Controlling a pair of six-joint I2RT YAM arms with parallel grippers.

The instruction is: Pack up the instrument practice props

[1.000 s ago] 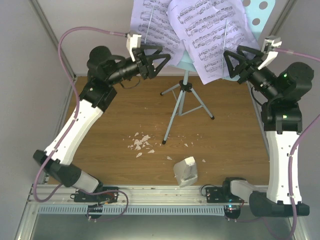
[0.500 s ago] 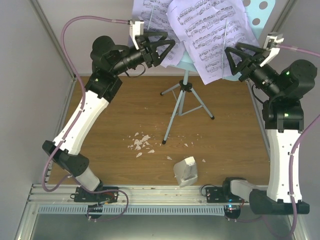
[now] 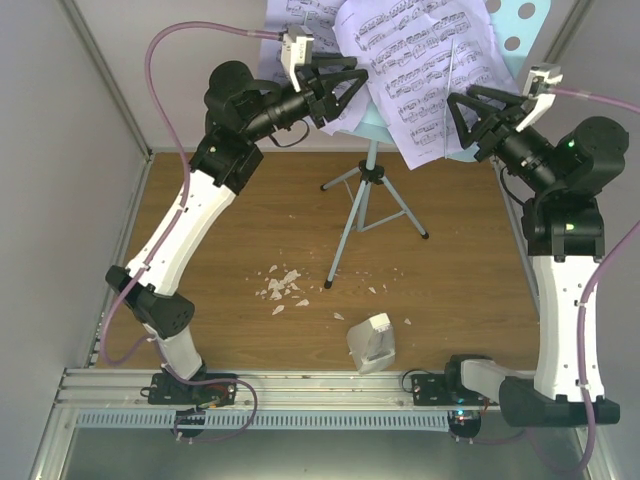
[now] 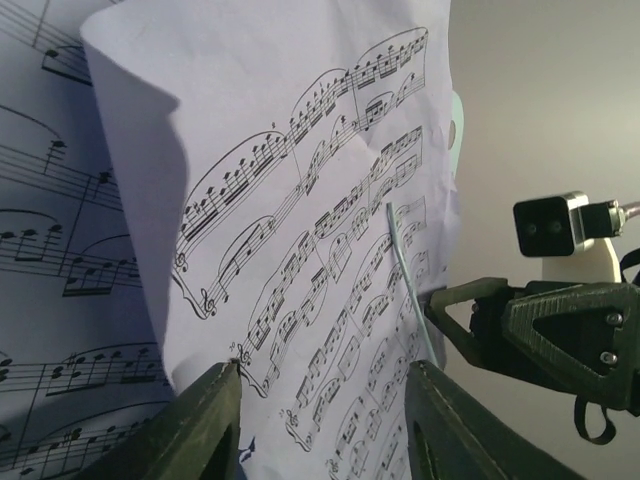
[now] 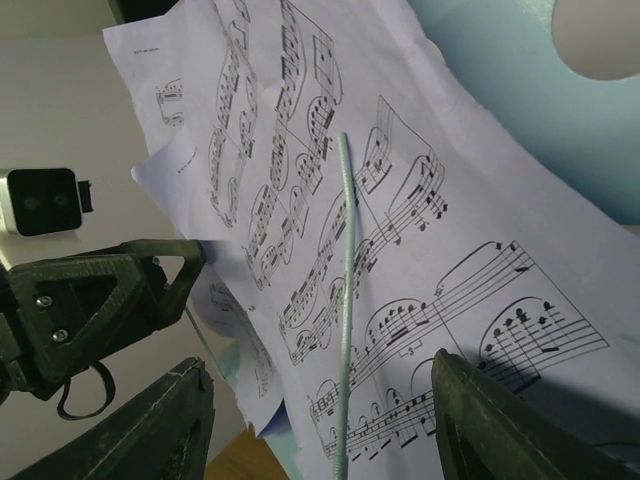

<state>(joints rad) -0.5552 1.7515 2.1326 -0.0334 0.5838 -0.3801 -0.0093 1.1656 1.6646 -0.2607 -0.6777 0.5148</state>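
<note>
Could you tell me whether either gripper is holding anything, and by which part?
Nothing is gripped: the left gripper and right gripper stand open at the edges of the lavender-white sheet music pages.

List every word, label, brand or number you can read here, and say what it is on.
No words, brands or numbers can be read.
sheet music pages: printed staves, notes and clefs only, no legible title.
small print near a page edge in the right wrist view: too blurred to read.
crumpled white object: too small to show any marking.
</note>
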